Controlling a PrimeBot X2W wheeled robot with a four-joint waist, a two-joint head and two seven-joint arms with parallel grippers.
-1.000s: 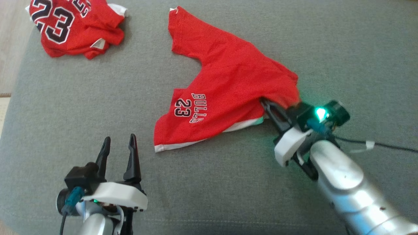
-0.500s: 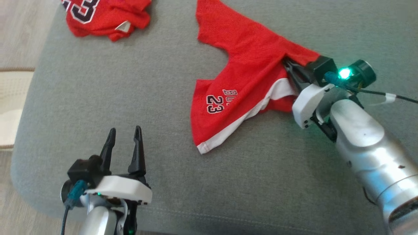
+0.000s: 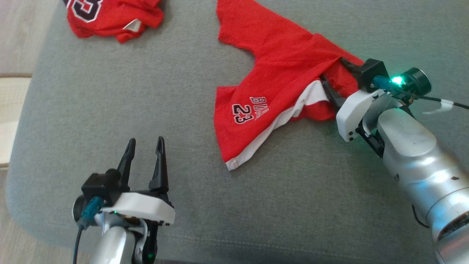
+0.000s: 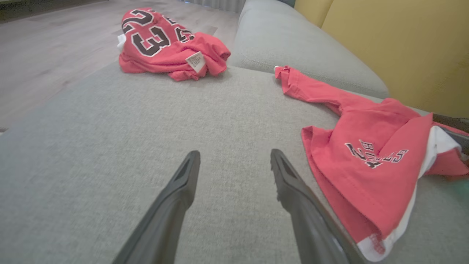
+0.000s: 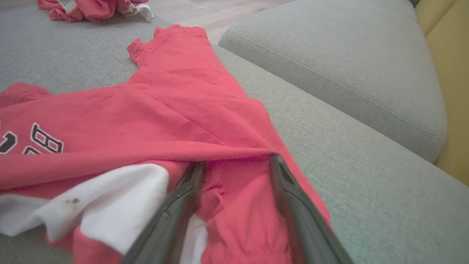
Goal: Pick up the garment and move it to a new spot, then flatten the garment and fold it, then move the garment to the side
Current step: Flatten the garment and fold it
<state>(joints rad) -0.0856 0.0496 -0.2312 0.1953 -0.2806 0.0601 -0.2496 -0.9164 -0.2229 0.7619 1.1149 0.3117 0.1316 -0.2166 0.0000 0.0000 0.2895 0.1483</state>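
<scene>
The garment (image 3: 278, 62) is a pair of red shorts printed "BULLS 23", lying on the grey sofa seat (image 3: 91, 91) with its right side folded over so the white lining shows. My right gripper (image 3: 333, 69) is at that folded edge, fingers spread apart and open, their tips tucked under the draped cloth. In the right wrist view the red fabric (image 5: 183, 102) lies across the right gripper (image 5: 236, 161). My left gripper (image 3: 146, 141) hovers open to the garment's left, with nothing between its fingers. In the left wrist view the left gripper (image 4: 234, 154) points past the shorts (image 4: 366, 146).
A crumpled red jersey (image 3: 110, 18) with a large "23" lies at the seat's far left corner, also the jersey (image 4: 165, 44). A grey back cushion (image 5: 329, 55) rises behind the shorts, with a yellow sofa cushion beyond. Wooden floor (image 3: 14, 36) borders the sofa's left edge.
The right gripper, earlier shut on the garment's right edge, carried it over the shorts, exposing the white lining, and its fingers have now spread. The head camera also shifted. The left gripper stayed open.
</scene>
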